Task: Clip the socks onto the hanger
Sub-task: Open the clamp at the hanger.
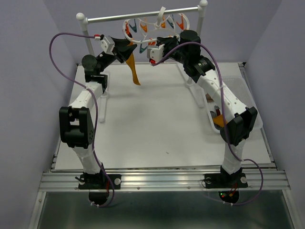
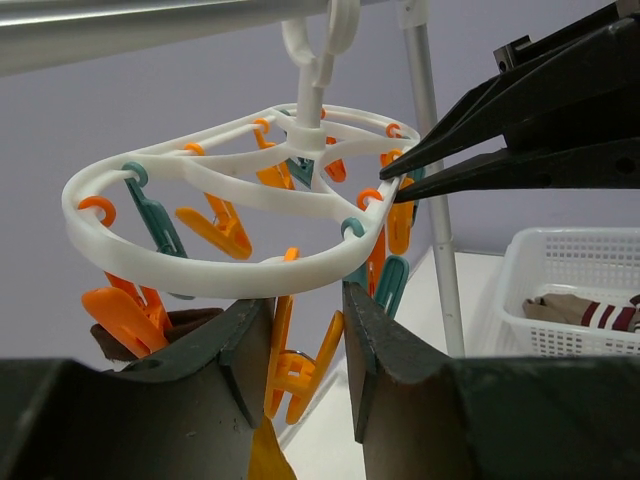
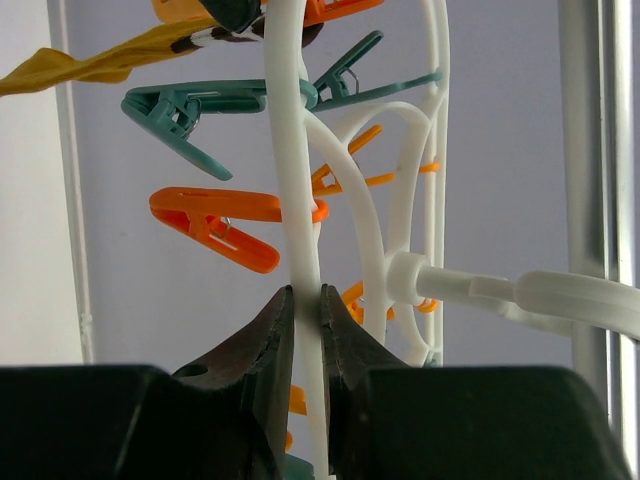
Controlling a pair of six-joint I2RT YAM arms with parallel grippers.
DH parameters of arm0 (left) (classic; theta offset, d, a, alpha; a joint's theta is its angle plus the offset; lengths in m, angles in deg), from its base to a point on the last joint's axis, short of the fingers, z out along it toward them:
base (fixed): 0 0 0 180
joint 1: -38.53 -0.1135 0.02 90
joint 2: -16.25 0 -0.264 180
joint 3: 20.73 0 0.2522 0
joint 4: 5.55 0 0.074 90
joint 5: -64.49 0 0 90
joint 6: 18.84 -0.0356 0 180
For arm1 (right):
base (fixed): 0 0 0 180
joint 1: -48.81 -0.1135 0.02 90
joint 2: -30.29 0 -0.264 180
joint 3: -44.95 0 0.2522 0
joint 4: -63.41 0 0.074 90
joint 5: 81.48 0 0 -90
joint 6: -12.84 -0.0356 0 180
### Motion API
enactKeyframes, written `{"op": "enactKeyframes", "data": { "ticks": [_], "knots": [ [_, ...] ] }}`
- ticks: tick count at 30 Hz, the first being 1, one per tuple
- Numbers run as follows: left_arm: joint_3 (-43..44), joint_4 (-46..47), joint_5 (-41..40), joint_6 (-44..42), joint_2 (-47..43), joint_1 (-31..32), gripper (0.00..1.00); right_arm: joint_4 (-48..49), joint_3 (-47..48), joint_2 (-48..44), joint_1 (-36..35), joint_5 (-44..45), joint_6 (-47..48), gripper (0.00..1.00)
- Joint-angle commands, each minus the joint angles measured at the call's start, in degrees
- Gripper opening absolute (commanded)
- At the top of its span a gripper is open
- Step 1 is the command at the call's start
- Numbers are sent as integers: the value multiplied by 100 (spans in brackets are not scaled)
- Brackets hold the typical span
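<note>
The white oval hanger [image 1: 155, 29] hangs by its hook from the rail, with orange and teal clips. A mustard-orange sock [image 1: 135, 71] hangs below its left side. My left gripper [image 1: 127, 51] is closed on an orange clip [image 2: 292, 365] under the ring [image 2: 200, 275], with the sock's fabric [image 2: 268, 455] just below. My right gripper [image 3: 320, 300] is shut on the hanger's ring [image 3: 295, 180]; its tips also show in the left wrist view [image 2: 400, 185]. The sock's striped cuff [image 3: 225, 35] shows near a clip.
The silver rail [image 1: 143, 15] rests on white posts at the table's far edge. A white basket [image 2: 560, 290] holding more socks [image 2: 595, 310] stands at the right; in the top view it lies behind my right arm [image 1: 255, 107]. A post's feet [image 1: 102, 95] stand by my left arm.
</note>
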Motion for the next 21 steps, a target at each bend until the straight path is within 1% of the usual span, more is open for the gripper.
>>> {"op": "enactKeyframes", "data": {
  "ticks": [1,3,6,8,10,14,17,18,21],
  "knots": [
    [319,284,64,139,-34,0,13,-27,-69,-182,-53,62,-102,1],
    [302,213,46,174,-61,0,0,-27,-78,-182,-53,54,-120,1],
    [293,29,-77,288,-104,26,0,-27,-60,-200,-53,45,-163,1],
    [188,-103,-340,472,-218,61,0,-27,-42,-182,-53,62,-233,1],
    [-48,-156,-629,534,-315,114,0,-27,10,-156,-53,80,-312,2],
    [-304,-454,-807,754,-562,228,0,-27,81,-129,-53,80,-392,2],
    [-366,-910,-1122,1192,-728,289,0,-27,142,-112,-53,89,-471,2],
    [-305,-1199,-1158,1559,-729,290,0,-27,151,-103,-53,80,-489,2],
    [-322,-1369,-1237,2054,-755,298,0,-27,177,-112,-53,71,-541,2]
  ]
}}
